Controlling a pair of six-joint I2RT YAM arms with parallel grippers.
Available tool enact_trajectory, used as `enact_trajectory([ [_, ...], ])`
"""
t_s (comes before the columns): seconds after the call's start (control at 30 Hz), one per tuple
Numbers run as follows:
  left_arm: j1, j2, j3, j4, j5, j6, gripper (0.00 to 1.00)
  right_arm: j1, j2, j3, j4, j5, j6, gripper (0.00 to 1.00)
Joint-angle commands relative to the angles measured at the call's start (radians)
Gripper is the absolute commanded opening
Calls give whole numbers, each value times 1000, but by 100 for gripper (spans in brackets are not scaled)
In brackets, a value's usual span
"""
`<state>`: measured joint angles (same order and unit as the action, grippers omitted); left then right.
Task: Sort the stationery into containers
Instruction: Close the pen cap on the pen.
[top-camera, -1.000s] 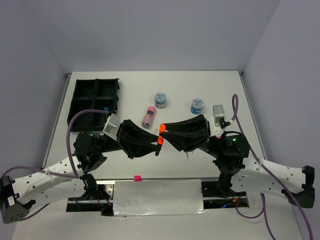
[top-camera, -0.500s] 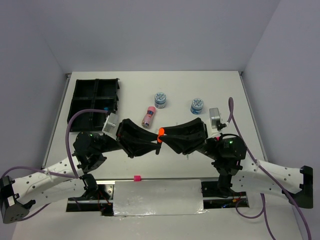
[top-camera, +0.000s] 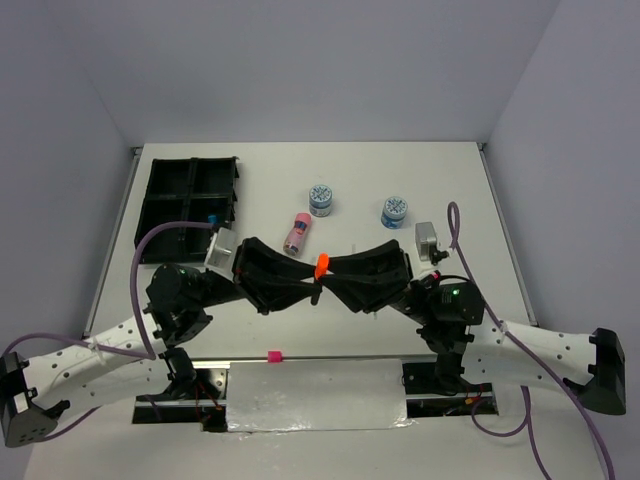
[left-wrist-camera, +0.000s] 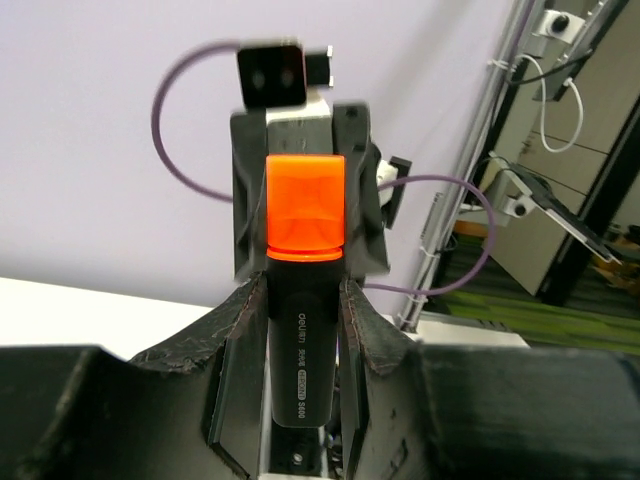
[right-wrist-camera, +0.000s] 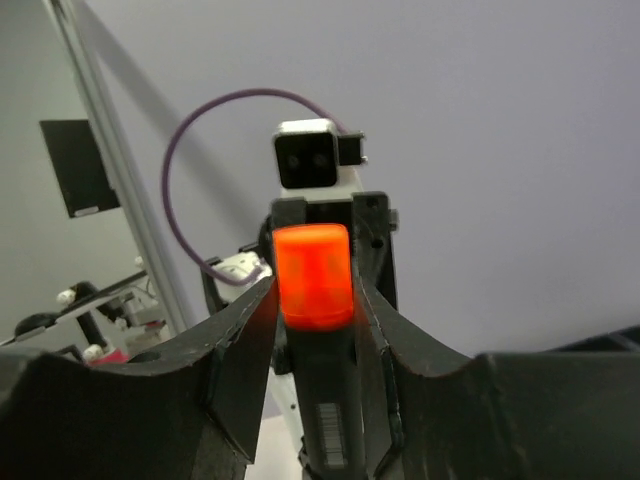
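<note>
We see the left end effector pinching an orange-capped marker, and the right end effector is at the cap of that same marker. They face each other closely above the table, well apart from the tray.

Layout about the table's centre, seen from above.
Left gripper at 9 and right gripper at 3 meet there, both at one orange-capped marker. Organiser tray at 10, tube at 11, one tub at 12, second tub at 2, small square at 7 by the near edge.
</note>
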<state>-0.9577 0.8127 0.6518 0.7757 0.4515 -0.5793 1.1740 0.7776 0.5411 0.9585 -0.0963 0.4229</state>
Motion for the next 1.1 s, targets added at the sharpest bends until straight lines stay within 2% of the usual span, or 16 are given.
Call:
enact_trajectory([
  [0.0,-1,-35,23,93,-82,67,0,19,18,-24,40,17,20,44],
  [0.2,-1,-12,23,65,-70,85,0,24,5,5,-3,30,-15,55],
  [0.33,-1,-6,22,19,-123,105,0,24,-34,20,-96,73,-74,68],
  [0.37,-1,-7,34,-4,-137,113,0,24,-43,32,-127,99,-88,73],
  [0.5,-1,-20,65,-140,-207,168,0,23,-92,83,-326,271,-141,80],
  [0.6,-4,-35,91,-234,-289,239,0,26,-89,187,-576,412,-147,82],
  [0.73,-9,-38,124,-320,-413,344,0,39,-38,313,-720,486,-150,81],
  [0.87,-18,-35,154,-352,-511,415,0,64,90,491,-868,567,-124,76],
  [0.9,-22,-37,158,-358,-545,429,0,70,118,531,-948,592,-95,75],
  [1.07,-44,-23,198,-411,-605,521,0,102,225,670,-1027,618,-64,70],
])
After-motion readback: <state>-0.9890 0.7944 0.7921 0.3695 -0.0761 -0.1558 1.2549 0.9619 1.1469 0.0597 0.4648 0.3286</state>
